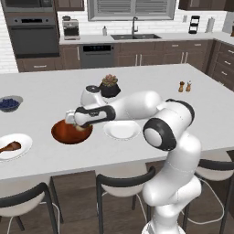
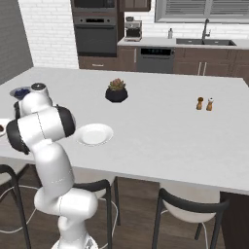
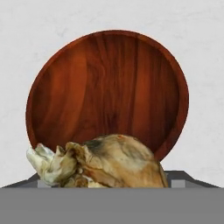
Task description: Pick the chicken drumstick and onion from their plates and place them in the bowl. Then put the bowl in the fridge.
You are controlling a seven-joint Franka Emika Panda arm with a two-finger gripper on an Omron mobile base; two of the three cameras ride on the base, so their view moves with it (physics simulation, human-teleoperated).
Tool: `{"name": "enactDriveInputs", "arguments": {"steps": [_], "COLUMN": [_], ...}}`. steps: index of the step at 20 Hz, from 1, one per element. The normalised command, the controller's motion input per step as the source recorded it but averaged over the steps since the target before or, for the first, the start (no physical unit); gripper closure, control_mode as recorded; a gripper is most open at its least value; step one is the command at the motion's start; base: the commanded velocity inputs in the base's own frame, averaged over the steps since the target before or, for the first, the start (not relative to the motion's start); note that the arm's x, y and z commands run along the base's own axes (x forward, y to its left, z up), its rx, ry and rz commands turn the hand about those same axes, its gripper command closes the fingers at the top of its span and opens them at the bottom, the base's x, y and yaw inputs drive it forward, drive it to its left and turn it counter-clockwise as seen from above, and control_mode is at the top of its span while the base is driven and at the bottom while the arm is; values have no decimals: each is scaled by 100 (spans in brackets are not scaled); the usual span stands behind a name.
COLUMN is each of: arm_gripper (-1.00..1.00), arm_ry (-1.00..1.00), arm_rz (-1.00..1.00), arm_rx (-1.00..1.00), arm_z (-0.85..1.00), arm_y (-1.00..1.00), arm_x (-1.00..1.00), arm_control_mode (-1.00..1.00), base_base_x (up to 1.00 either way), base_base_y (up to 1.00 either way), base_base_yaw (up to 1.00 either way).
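Observation:
The wooden bowl (image 1: 68, 133) (image 3: 109, 87) lies empty on the white island counter. My gripper (image 1: 75, 122) (image 3: 111, 175) hangs just above its near rim, shut on the onion (image 3: 109, 164) (image 1: 82, 128), a papery yellowish-brown bulb. The chicken drumstick (image 1: 10, 146) rests on its white plate (image 1: 20, 139) at the counter's left front. The other white plate (image 1: 122, 130) (image 2: 94, 134) is bare, right of the bowl. A flat grey panel (image 2: 9, 39) rises at the far left; I cannot tell whether it is the fridge.
A grey bowl of blueberries (image 1: 9, 103) (image 2: 20, 91) sits far left. A black succulent pot (image 1: 109, 87) (image 2: 116, 91) stands behind the bowl, two small shakers (image 1: 184, 86) (image 2: 204, 103) to the right. Stools (image 1: 123, 183) line the counter's front edge.

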Motion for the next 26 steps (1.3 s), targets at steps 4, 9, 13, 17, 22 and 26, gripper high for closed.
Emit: {"name": "enactDriveInputs", "arguments": {"steps": [4,9,13,17,22,26], "arm_gripper": [100,100,100,-100,-100,-100], "arm_ry": [0,2,4,0,0,1], "arm_rz": [0,0,0,0,0,0], "arm_rx": [-9,-3,0,-1,0,0], "arm_z": [-39,-20,-17,-24,-1,0], "arm_y": [3,1,0,3,0,0], "arm_x": [14,21,18,3,0,0], "arm_control_mode": [-100,-100,-100,-100,-100,-100], "base_base_x": [0,0,0,0,0,0], "base_base_y": [0,0,0,0,0,0], "base_base_yaw": [0,0,0,0,0,0]}}
